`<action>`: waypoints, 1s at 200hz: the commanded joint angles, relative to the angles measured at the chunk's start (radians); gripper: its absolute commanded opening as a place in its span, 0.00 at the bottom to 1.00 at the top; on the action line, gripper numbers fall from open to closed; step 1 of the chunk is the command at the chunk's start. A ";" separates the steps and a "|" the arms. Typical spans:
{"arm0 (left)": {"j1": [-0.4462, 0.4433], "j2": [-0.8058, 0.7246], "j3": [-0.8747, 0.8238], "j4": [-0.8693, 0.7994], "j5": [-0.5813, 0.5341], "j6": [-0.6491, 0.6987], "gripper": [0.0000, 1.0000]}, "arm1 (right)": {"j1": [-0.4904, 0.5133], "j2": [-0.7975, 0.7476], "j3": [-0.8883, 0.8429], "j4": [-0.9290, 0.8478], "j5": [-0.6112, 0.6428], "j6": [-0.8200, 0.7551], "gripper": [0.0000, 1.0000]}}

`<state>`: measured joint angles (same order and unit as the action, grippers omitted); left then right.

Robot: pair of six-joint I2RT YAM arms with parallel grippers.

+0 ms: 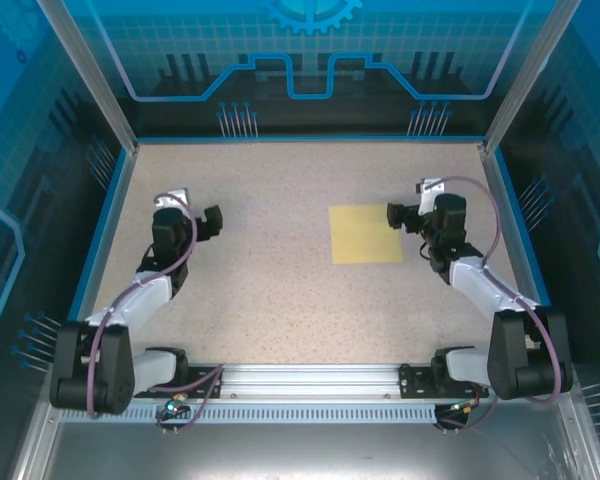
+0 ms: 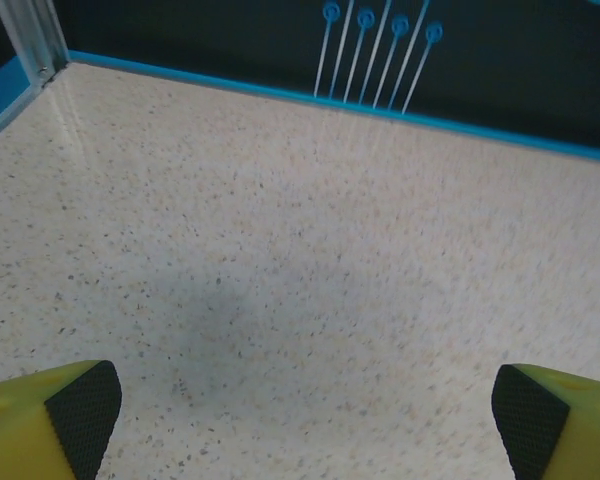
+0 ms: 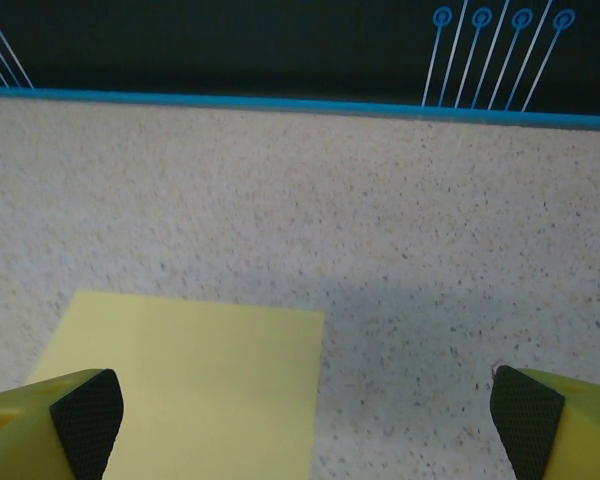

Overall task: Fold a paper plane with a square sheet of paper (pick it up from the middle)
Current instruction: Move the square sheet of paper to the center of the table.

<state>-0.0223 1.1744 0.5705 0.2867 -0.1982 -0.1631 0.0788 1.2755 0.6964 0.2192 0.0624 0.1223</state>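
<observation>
**Square sheet of paper (image 1: 366, 234) lies flat; both grippers stand open**

Top external view: the yellow sheet lies flat on the speckled table (image 1: 280, 290), right of the middle, its edges roughly square to the table's sides. No fold shows in it. The right gripper (image 1: 398, 215) points leftward and sits at the sheet's right edge, near the far right corner. It does not touch the paper. The left gripper (image 1: 212, 222) is over bare table on the left side, well apart from the sheet, pointing right.

Left wrist view: the left gripper's (image 2: 302, 415) jaws are wide apart, one yellow finger with a black pad (image 2: 80, 415) in each lower corner. Nothing is between them but speckled table. The blue border (image 2: 280, 95) and the dark wall run across the far side.

Right wrist view: the right gripper's (image 3: 307, 420) jaws are likewise spread wide, with nothing gripped. The sheet (image 3: 200, 380) lies flat at lower left, running under the left-hand finger (image 3: 85, 415); its right edge ends between the two fingers. The other finger is over bare table.
</observation>
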 commanded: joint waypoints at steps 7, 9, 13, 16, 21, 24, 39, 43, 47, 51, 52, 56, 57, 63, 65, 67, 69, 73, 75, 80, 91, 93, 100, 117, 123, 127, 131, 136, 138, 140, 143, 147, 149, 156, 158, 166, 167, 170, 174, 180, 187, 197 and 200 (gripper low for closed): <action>0.003 -0.079 0.133 -0.395 -0.014 -0.196 0.99 | 0.012 0.022 0.141 -0.356 -0.040 0.184 0.99; 0.003 -0.085 0.139 -0.415 -0.015 -0.208 0.99 | 0.011 0.027 0.149 -0.375 -0.041 0.192 0.99; 0.002 -0.096 0.151 -0.448 -0.013 -0.229 0.99 | 0.011 0.032 0.163 -0.400 -0.045 0.204 0.99; 0.002 -0.101 0.159 -0.472 -0.011 -0.241 0.99 | 0.011 0.035 0.171 -0.418 -0.049 0.209 0.99; 0.002 -0.114 0.169 -0.507 -0.002 -0.254 0.99 | 0.011 0.041 0.176 -0.441 -0.060 0.213 0.99; 0.003 -0.122 0.175 -0.527 0.005 -0.259 0.99 | 0.012 0.041 0.176 -0.450 -0.069 0.214 0.99; 0.002 -0.155 0.211 -0.641 0.023 -0.303 0.99 | 0.015 0.037 0.209 -0.487 -0.106 0.224 0.99; 0.003 -0.162 0.220 -0.673 0.030 -0.309 0.99 | 0.016 0.036 0.213 -0.494 -0.114 0.232 0.99; 0.002 -0.168 0.229 -0.700 0.043 -0.312 0.99 | 0.016 0.039 0.217 -0.502 -0.121 0.239 0.99; 0.002 -0.172 0.239 -0.726 0.057 -0.311 0.99 | 0.018 0.041 0.224 -0.511 -0.130 0.251 0.99; 0.003 -0.174 0.241 -0.731 0.062 -0.310 0.99 | 0.019 0.042 0.226 -0.513 -0.132 0.253 0.99; 0.002 -0.178 0.249 -0.753 0.076 -0.309 0.99 | 0.022 0.046 0.231 -0.520 -0.142 0.260 0.99; 0.002 -0.178 0.251 -0.758 0.080 -0.308 0.99 | 0.023 0.048 0.232 -0.521 -0.145 0.261 0.99; 0.002 -0.183 0.260 -0.783 0.104 -0.306 0.99 | 0.033 0.060 0.240 -0.527 -0.164 0.273 0.99; 0.002 -0.183 0.261 -0.790 0.115 -0.306 0.99 | 0.037 0.064 0.243 -0.529 -0.171 0.277 0.99; 0.002 -0.185 0.264 -0.796 0.125 -0.304 0.99 | 0.041 0.069 0.246 -0.530 -0.175 0.279 0.99; 0.003 -0.186 0.266 -0.800 0.132 -0.303 0.99 | 0.044 0.075 0.250 -0.530 -0.179 0.283 0.99; 0.002 -0.188 0.266 -0.806 0.156 -0.299 0.99 | 0.057 0.086 0.257 -0.530 -0.186 0.287 0.99; 0.002 -0.188 0.266 -0.807 0.167 -0.297 0.99 | 0.065 0.094 0.261 -0.529 -0.190 0.289 0.99; 0.003 -0.190 0.264 -0.808 0.192 -0.294 0.99 | 0.082 0.111 0.273 -0.534 -0.197 0.294 0.99; 0.003 -0.190 0.260 -0.803 0.236 -0.292 0.99 | 0.128 0.161 0.307 -0.543 -0.214 0.305 0.99; 0.002 -0.188 0.260 -0.802 0.244 -0.291 0.99 | 0.138 0.172 0.313 -0.544 -0.214 0.309 0.99; 0.001 -0.187 0.258 -0.797 0.268 -0.289 0.99 | 0.167 0.209 0.333 -0.544 -0.218 0.320 0.99; -0.001 -0.178 0.255 -0.790 0.294 -0.285 0.99 | 0.233 0.295 0.372 -0.525 -0.246 0.357 0.99; -0.001 -0.176 0.254 -0.788 0.297 -0.286 0.99 | 0.252 0.323 0.384 -0.518 -0.251 0.374 0.99; -0.001 -0.175 0.253 -0.785 0.299 -0.285 0.99 | 0.265 0.343 0.391 -0.514 -0.255 0.383 0.99; -0.001 -0.174 0.253 -0.785 0.298 -0.286 0.99 | 0.273 0.360 0.397 -0.508 -0.260 0.394 0.99; -0.002 -0.173 0.252 -0.784 0.298 -0.285 0.99 | 0.282 0.382 0.404 -0.497 -0.272 0.407 0.99; -0.001 -0.172 0.252 -0.783 0.297 -0.285 0.99 | 0.286 0.389 0.406 -0.492 -0.277 0.414 0.99; -0.002 -0.171 0.253 -0.783 0.297 -0.286 0.99 | 0.287 0.398 0.406 -0.486 -0.284 0.417 0.98; -0.002 -0.170 0.251 -0.781 0.298 -0.286 0.99 | 0.291 0.410 0.408 -0.477 -0.295 0.427 0.98; -0.001 -0.170 0.250 -0.781 0.297 -0.287 0.99 | 0.295 0.423 0.409 -0.463 -0.310 0.435 0.98; -0.002 -0.170 0.249 -0.779 0.298 -0.288 0.99 | 0.296 0.431 0.411 -0.458 -0.315 0.441 0.98; -0.002 -0.168 0.247 -0.778 0.299 -0.288 0.99 | 0.299 0.453 0.414 -0.438 -0.338 0.455 0.98; -0.003 -0.168 0.246 -0.776 0.299 -0.287 0.99 | 0.299 0.460 0.415 -0.433 -0.343 0.459 0.98; -0.003 -0.166 0.242 -0.774 0.301 -0.288 0.99 | 0.299 0.484 0.422 -0.420 -0.355 0.467 0.97; -0.003 -0.167 0.241 -0.774 0.300 -0.289 0.99 | 0.299 0.487 0.424 -0.420 -0.355 0.468 0.97; -0.005 -0.167 0.240 -0.773 0.300 -0.288 0.99 | 0.299 0.495 0.428 -0.422 -0.355 0.469 0.97; -0.005 -0.167 0.239 -0.771 0.298 -0.289 0.99 | 0.299 0.505 0.435 -0.426 -0.354 0.470 0.97; -0.007 -0.165 0.239 -0.770 0.298 -0.288 0.99 | 0.299 0.517 0.445 -0.434 -0.347 0.468 0.97; -0.008 -0.163 0.237 -0.772 0.298 -0.289 0.99 | 0.299 0.534 0.456 -0.443 -0.342 0.462 0.97; -0.010 -0.161 0.236 -0.771 0.299 -0.289 0.99 | 0.298 0.550 0.466 -0.449 -0.342 0.458 0.97; -0.010 -0.160 0.235 -0.771 0.299 -0.288 0.99 | 0.299 0.556 0.471 -0.451 -0.343 0.456 0.97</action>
<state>-0.0238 1.0046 0.8062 -0.4686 0.0742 -0.4446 0.3744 1.7981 1.1103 -0.2344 -0.2462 0.5579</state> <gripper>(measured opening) 0.987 0.969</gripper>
